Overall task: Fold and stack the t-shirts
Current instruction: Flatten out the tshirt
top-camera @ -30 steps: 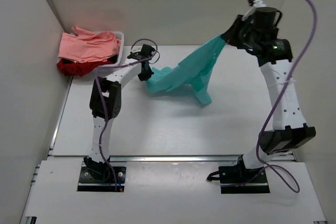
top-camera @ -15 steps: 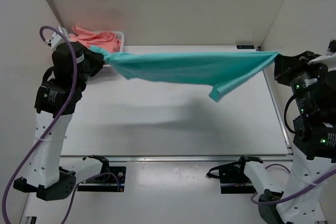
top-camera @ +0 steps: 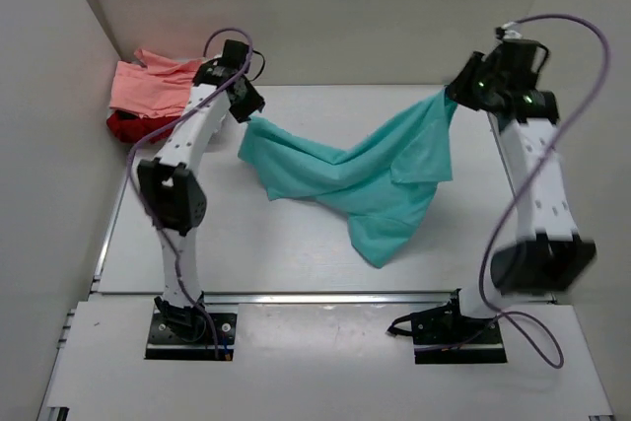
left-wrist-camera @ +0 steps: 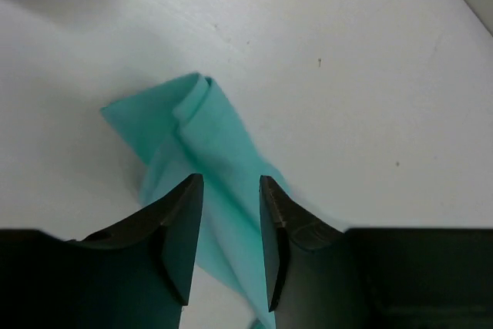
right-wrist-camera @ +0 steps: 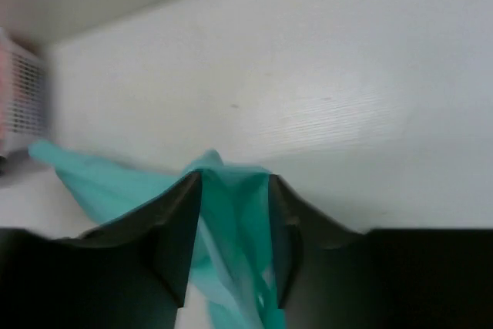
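Teal t-shirt [top-camera: 365, 170] sprawls in a loose, crumpled sweep across the far half of the table [top-camera: 197, 234], and we see it off the surface at one end only. Our right gripper [top-camera: 455, 98] hangs above the far right of the table with a bunched corner of the cloth pinched between its fingers [right-wrist-camera: 173, 221]. From there the fabric slopes down to the tabletop and drapes in a fold toward the middle. Our left gripper [left-wrist-camera: 229, 182] hangs well above the table at the far left, its jaws narrowly parted. The shirt's other end lies flat on the table beneath them, with a rolled corner poking out just beyond the fingertips, and nothing looks clamped there. At the far left corner the salmon pink t-shirt [top-camera: 148, 86] lies heaped on the dark red t-shirt [top-camera: 128, 127], apart from the teal one.
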Controlling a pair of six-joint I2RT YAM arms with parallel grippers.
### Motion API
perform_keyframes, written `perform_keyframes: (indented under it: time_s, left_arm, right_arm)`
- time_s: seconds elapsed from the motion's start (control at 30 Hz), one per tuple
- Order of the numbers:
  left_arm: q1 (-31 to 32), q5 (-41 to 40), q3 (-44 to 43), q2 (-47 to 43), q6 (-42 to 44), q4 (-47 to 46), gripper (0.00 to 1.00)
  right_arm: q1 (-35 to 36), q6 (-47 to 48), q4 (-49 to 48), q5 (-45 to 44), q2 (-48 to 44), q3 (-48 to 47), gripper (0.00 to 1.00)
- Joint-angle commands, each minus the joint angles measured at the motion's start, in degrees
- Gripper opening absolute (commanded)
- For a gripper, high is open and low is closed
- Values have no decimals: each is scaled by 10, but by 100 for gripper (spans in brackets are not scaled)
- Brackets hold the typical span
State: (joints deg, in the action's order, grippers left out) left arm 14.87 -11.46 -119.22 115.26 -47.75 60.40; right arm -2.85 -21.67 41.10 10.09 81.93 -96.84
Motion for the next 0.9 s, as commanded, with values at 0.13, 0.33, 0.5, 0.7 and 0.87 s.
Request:
perform_keyframes:
  time_s: [0.13,0.33,0.5,0.7,0.87]
  left_arm:
    - [-14,61,-117,93,18,54,58]
    - [-27,29,199,-37,13,-80,58]
    - [-28,-12,197,-2,49,-76,61]
    - [-22,-55,167,44,66,-120,77]
    - [-21,-73,128,108,71,-110,76]
  right_arm:
    - [14,30,123,-96,289,-259,72]
    - [50,-4,76,-122,174,-22,65]
    - [106,-21,17,-115,83,180,64]
    - [171,-42,-3,-86,18,304,67]
    - [194,-60,-14,-66,-26,385,78]
